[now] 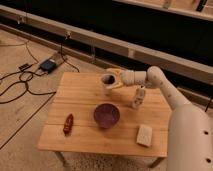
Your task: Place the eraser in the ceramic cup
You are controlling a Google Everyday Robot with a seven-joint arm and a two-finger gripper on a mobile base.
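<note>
Planks of the pale wooden counter (85,137) carry a cream block (144,135), red object (68,123) and purple bowl (106,115). Farther back, the pincer (106,79) hovers directly beside the ceramic cup (108,90); its jaws are partly open. Cables (22,80) trail across the floor.

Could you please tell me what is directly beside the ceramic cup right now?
The gripper sits right beside the ceramic cup, leaving its mouth uncovered. The cup's inside looks dark, and the eraser cannot be made out, so whether it is held or already dropped is unclear.
</note>
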